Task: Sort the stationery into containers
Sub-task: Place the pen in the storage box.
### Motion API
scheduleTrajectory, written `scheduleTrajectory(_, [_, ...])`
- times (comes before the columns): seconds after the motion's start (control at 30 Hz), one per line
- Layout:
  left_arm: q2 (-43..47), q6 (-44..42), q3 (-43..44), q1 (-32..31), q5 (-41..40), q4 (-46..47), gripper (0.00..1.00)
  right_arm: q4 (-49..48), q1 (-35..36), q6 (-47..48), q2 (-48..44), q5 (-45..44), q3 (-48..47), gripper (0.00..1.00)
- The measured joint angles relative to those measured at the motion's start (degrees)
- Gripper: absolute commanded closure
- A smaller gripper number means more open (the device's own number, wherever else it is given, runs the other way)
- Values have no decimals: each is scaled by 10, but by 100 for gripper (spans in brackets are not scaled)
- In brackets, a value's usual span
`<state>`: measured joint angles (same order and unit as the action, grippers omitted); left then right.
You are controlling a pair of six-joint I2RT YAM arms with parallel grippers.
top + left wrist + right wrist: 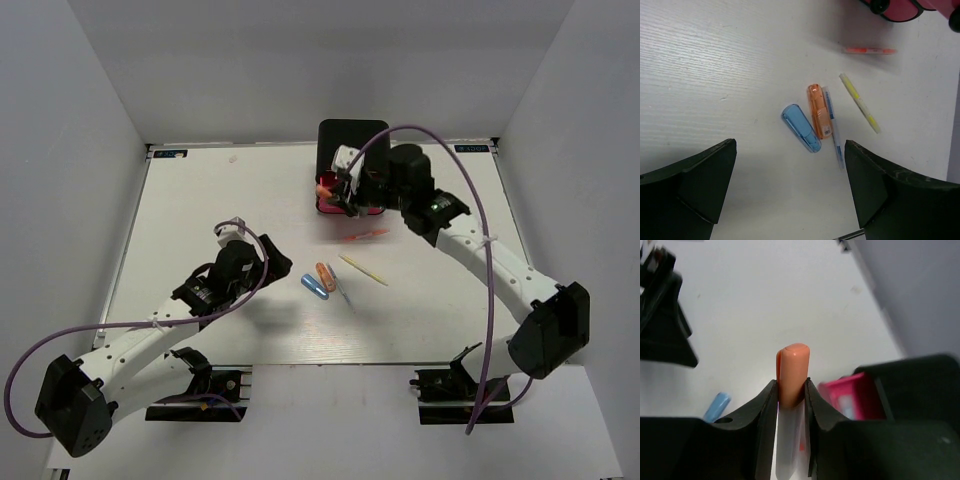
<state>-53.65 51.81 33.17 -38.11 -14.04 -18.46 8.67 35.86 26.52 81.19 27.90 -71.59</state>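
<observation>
With right gripper (790, 386) clamped on the orange-capped marker (793, 362), centre above the pink drawer (348, 207) by the far edge and release low; left gripper (790, 172) gaping, empty.

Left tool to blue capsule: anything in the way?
Nothing visible. The left tool is open, and the blue capsule lies just ahead of its fingers with only table between. The orange capsule lies close alongside it, so a finger could nudge that on closing.

loc: robot lab cell | evid: white table (200, 200), bare grey walls (320, 60) encl. it
</observation>
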Motion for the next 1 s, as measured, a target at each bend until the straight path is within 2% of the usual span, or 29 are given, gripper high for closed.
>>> scheduleTrajectory(0.17, [0, 7, 0, 0, 10, 14, 2, -27, -40, 66, 33, 68, -67, 100])
scheduleTrajectory(0.3, [2, 8, -5, 0, 15, 24, 3, -26, -74, 123, 81, 117, -82, 100])
scheduleTrajectory(0.53, [4, 8, -10, 0, 21, 31, 3, 21, -122, 227, 192, 180, -183, 100])
scheduleTrajectory(0.67, [4, 8, -10, 0, 24, 35, 3, 40, -140, 257, 216, 195, -206, 100])
scheduleTrajectory(0.83, [4, 8, -10, 0, 26, 35, 3, 109, -153, 295, 253, 212, -245, 98])
scheduleTrajectory(0.93, [4, 8, -10, 0, 27, 36, 3, 143, -156, 309, 265, 217, -245, 88])
scheduleTrajectory(1.0, [3, 8, -10, 0, 28, 39, 3, 151, -157, 312, 266, 218, -238, 71])
